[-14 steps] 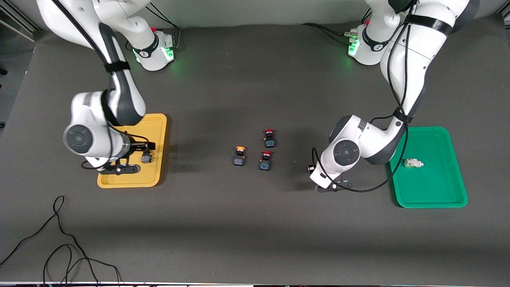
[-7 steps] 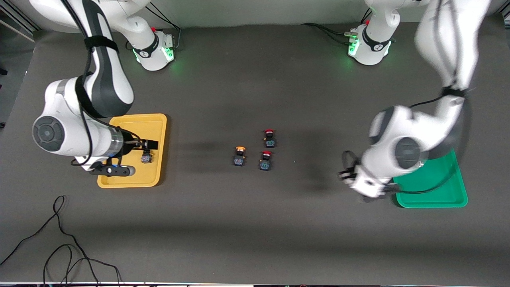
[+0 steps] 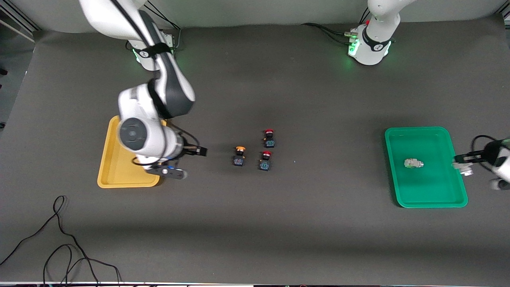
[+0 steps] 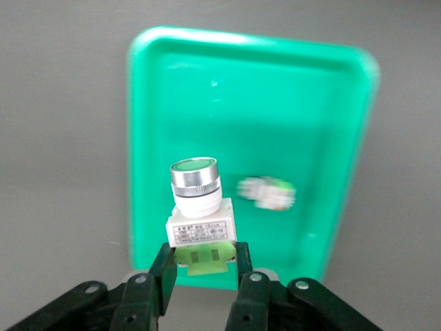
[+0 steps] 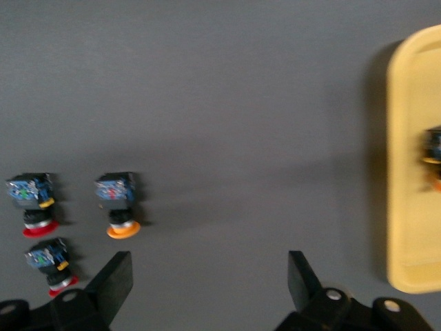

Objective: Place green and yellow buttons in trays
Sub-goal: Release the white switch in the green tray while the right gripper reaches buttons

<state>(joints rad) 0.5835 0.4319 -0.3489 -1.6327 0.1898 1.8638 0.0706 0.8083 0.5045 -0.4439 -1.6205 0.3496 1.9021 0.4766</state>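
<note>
Over the green tray's (image 3: 426, 195) edge toward the left arm's end, the left gripper (image 4: 203, 276) pinched a green button (image 4: 200, 207) for release beside the one (image 3: 413, 163) lying inside. Between the yellow tray (image 3: 115, 175) and the table's last yellow button (image 3: 239, 155), the right gripper (image 5: 207, 276) hung spread, apparently bound for it.

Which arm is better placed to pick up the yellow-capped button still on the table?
Right. The right gripper is open, empty, high between the yellow tray and the yellow-capped button. The left gripper holds a green-capped button at the green tray.
</note>
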